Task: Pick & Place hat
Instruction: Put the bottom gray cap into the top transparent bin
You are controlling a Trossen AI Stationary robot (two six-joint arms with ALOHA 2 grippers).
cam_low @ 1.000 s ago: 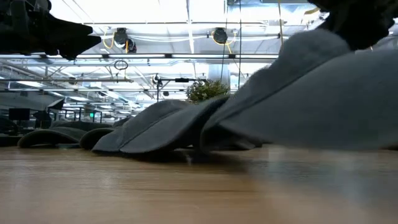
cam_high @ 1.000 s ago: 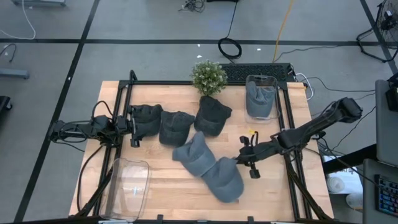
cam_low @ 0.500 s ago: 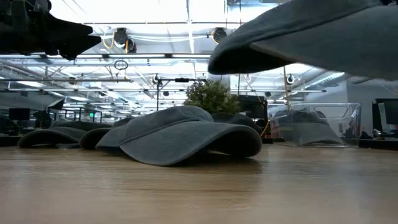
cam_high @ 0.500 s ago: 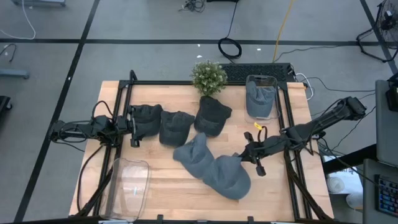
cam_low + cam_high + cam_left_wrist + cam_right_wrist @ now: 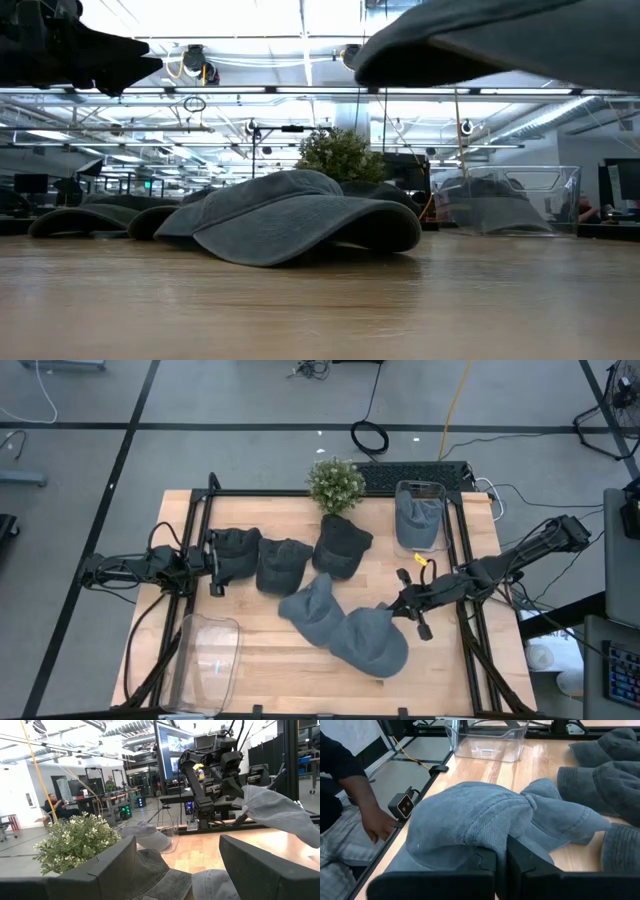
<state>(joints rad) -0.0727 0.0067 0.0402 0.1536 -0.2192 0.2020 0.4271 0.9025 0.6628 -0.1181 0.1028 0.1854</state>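
My right gripper (image 5: 397, 607) is shut on a grey hat (image 5: 377, 643), which hangs above the table's near right part and shows in the low view as the hat (image 5: 500, 40) at the top. A second grey hat (image 5: 310, 610) lies brim-down on the wood beside it. Three darker hats (image 5: 283, 565) sit in a row toward the far left. My left gripper (image 5: 213, 565) stands open at the left end of that row, holding nothing. One more hat lies inside a clear bin (image 5: 419, 490) at the far right. My right gripper pinches a bunched fold of the hat's cloth (image 5: 501, 842) between its two fingers. The fingers come from the table's right side, slanting a little downward. The hat hangs beyond and below the fingertips, lifted clear of the table, its brim end toward the near edge.
An empty clear bin (image 5: 205, 658) stands at the near left corner and a small potted plant (image 5: 335, 482) at the far edge. Black frame rails (image 5: 457, 560) run along the table's sides. A person's hand (image 5: 376, 826) shows beyond the table's near edge.
My right gripper has risen and drawn back toward the table's right edge, staying shut. The grey hat has come off the wood and off the neighbouring hat and now hangs clear, while the second grey hat has stayed in place.
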